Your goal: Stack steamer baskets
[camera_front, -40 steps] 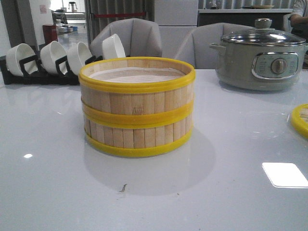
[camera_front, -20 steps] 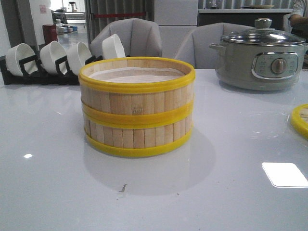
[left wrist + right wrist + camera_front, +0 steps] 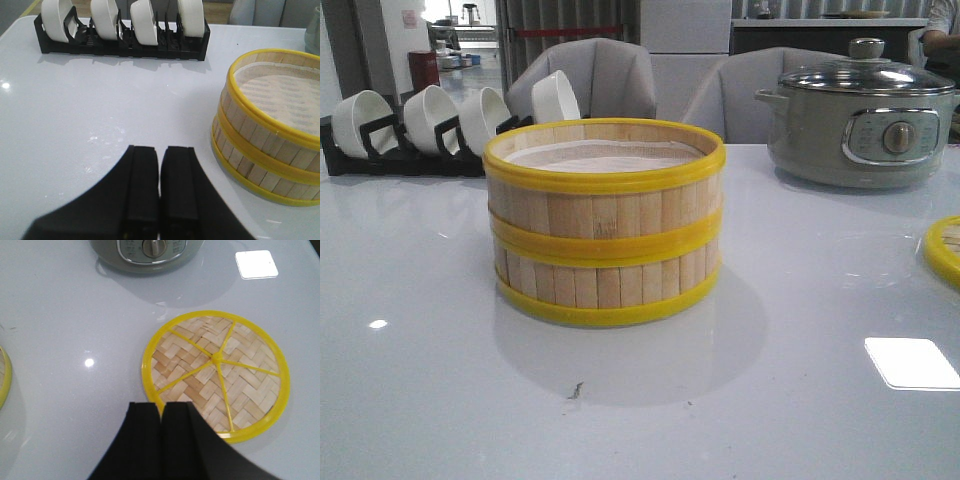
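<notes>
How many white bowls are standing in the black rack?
4. All stand in a row in the black rack at the table's far left: first, second, third, fourth. None seems hidden.

Bright overhead light, glossy tabletop glare

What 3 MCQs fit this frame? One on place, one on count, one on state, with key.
1. Where does the lid lie?
A. on the stacked baskets
B. flat on the table, near the electric pot
C. in the bowl rack

2. How many white bowls stand in the rack?
A. two
B. four
C. six

3. How is the left pincer?
A. shut, holding nothing
B. wide open
C. clamped on a basket

Key: B, the right wrist view shows it on the table below the pot; B, four show in the rack; A, its fingers meet, apart from the steamer baskets.
</notes>
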